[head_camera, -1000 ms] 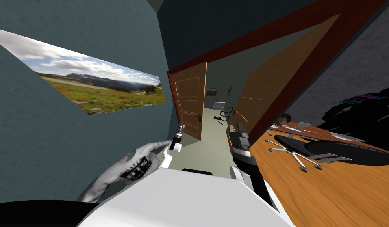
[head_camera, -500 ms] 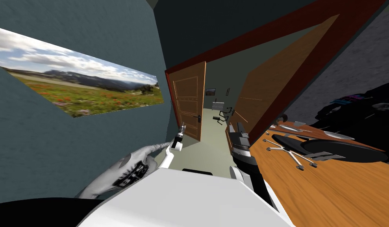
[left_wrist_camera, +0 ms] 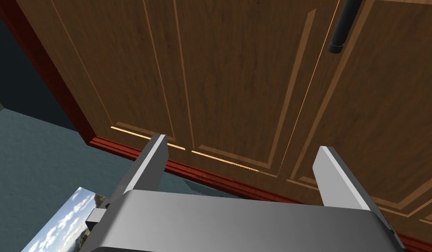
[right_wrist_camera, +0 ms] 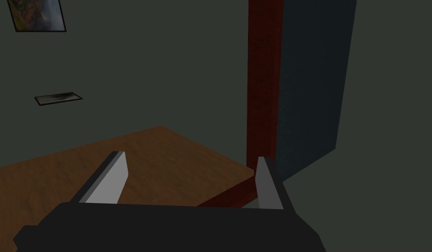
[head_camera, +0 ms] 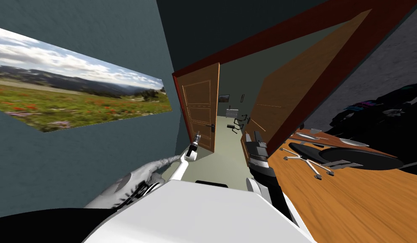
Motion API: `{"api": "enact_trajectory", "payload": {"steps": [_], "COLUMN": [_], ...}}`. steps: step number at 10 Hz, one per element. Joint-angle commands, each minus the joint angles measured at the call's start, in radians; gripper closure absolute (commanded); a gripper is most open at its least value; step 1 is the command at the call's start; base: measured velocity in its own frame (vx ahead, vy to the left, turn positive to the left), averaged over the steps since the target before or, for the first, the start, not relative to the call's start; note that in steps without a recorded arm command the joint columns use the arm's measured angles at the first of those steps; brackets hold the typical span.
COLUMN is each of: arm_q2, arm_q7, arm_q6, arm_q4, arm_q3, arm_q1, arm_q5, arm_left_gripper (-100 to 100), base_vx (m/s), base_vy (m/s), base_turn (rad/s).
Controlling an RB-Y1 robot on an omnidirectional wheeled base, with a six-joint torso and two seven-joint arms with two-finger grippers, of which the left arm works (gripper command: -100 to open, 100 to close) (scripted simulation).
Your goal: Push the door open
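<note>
A brown panelled double door stands in a dark red frame (head_camera: 262, 42). Its left leaf (head_camera: 201, 105) is swung partly away and carries a black handle (left_wrist_camera: 342, 26). My left gripper (head_camera: 197, 137) is open just short of that leaf's lower panels (left_wrist_camera: 237, 87), with nothing between its fingers (left_wrist_camera: 156, 153); I cannot tell if they touch the wood. The right leaf (head_camera: 296, 84) slants beside my right gripper (head_camera: 256, 137). In the right wrist view that gripper (right_wrist_camera: 189, 156) is open and empty in front of the brown leaf (right_wrist_camera: 136, 153) and the red frame (right_wrist_camera: 261, 87).
Between the leaves a pale hallway floor (head_camera: 226, 147) runs on, with a black object (head_camera: 239, 122) on it. A landscape picture (head_camera: 77, 101) hangs on the teal wall at left. A grey patterned object (head_camera: 136, 185) lies by my left arm. A black office chair (head_camera: 330, 156) stands at right.
The whole head picture has shifted: I have turned and moved slightly, so the picture on the wall has slid left. My left gripper sits a little closer to the left leaf.
</note>
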Motion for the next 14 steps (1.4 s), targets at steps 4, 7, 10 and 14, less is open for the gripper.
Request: {"api": "enact_trajectory", "payload": {"steps": [4, 7, 10, 14], "arm_q2": [-0.01, -0.015, -0.021, -0.03], "arm_q7": [-0.003, -0.003, -0.003, -0.003], "arm_q6": [0.007, 0.013, 0.017, 0.023], "arm_q4": [0.141, 0.224, 0.297, 0.382], "arm_q3": [-0.007, -0.011, -0.015, -0.019], "arm_q1": [-0.081, -0.13, -0.174, -0.224], "arm_q5": [-0.009, -0.014, -0.019, -0.024], "arm_left_gripper": [-100, -100, -100, -100], "base_vx": [0.093, 0.088, 0.09, 0.064], "base_vy": [0.019, 0.031, 0.027, 0.02], "base_turn": [-0.064, -0.054, -0.052, -0.042]}}
